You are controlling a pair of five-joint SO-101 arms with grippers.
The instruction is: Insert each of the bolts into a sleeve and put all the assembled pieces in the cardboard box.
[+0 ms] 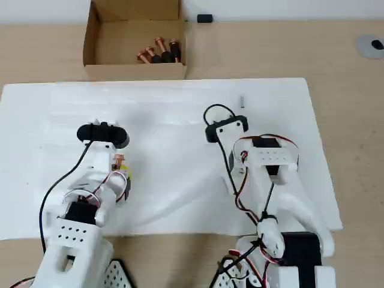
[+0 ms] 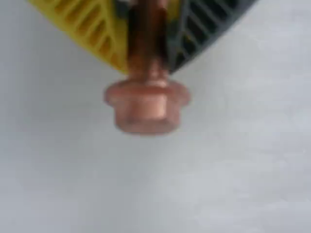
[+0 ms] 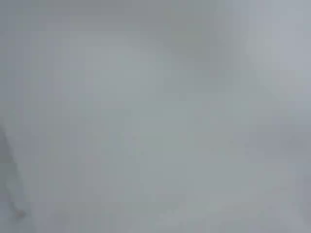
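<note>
You are working at what is looking like a robotics lab desk: a pale wooden surface (image 1: 351,120) carrying a cable grommet (image 1: 371,45), a white foam sheet (image 1: 168,114), a cardboard box (image 1: 135,71) and printed arms (image 1: 273,157) trailing exposed wiring (image 1: 242,198).

White sheet (image 1: 168,120) over wooden table (image 1: 351,96); small black block (image 1: 204,18) (by far edge).

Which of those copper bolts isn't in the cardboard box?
The bolt clamped in the left gripper, over the white sheet; the others lie in the cardboard box with black sleeves.
</note>
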